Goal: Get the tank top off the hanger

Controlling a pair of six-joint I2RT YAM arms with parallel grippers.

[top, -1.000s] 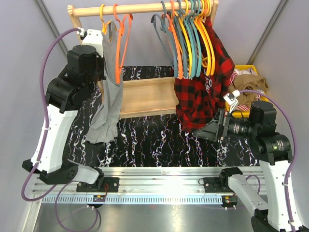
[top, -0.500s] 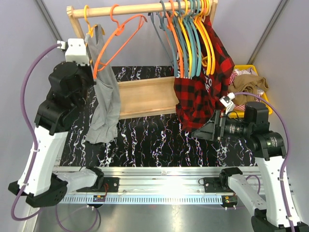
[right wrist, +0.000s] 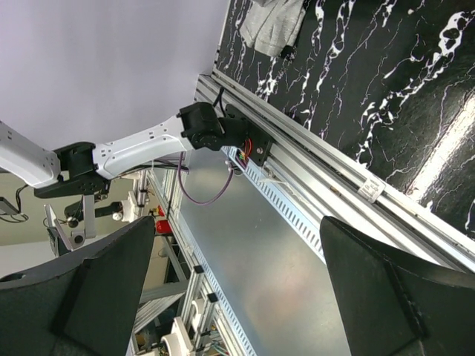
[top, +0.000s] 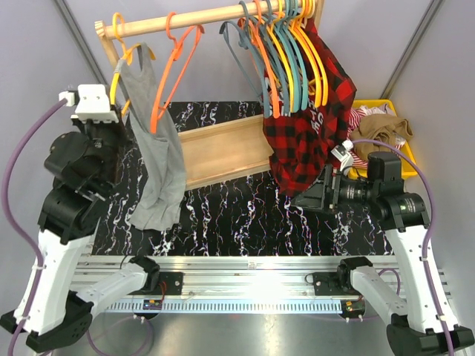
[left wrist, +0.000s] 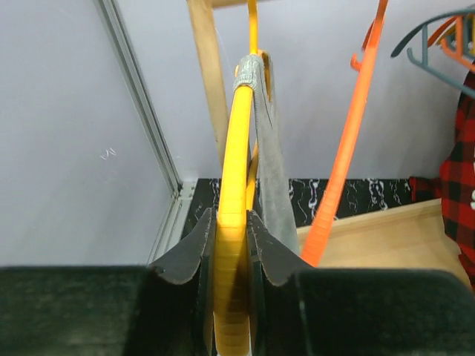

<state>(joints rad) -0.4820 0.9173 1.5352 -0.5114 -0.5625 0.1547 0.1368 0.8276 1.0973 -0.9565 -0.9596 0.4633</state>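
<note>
A grey tank top [top: 159, 156] hangs from a yellow hanger [top: 119, 63] at the left end of the wooden rail [top: 200, 18]. Its hem reaches the black marbled table. My left gripper [top: 115, 119] is shut on the yellow hanger's lower arm. In the left wrist view the two fingers [left wrist: 193, 248] clamp the yellow hanger [left wrist: 234, 185], and a grey strap [left wrist: 271, 178] of the tank top runs over its top. My right gripper [top: 312, 196] is open and empty, just below the plaid shirt's hem. In the right wrist view it [right wrist: 237, 297] looks out over the rail at the table's near edge.
An empty orange hanger [top: 174, 70] hangs right of the tank top. Several hangers and a red plaid shirt [top: 304, 130] crowd the rail's right end. The rack's wooden base [top: 219, 152] lies on the table. A yellow bin [top: 404, 144] of clothes stands at the right.
My left arm has moved left and toward the near edge, dragging the yellow hanger and tank top left along the rail. The rack has tilted. My right gripper has shifted slightly left.
</note>
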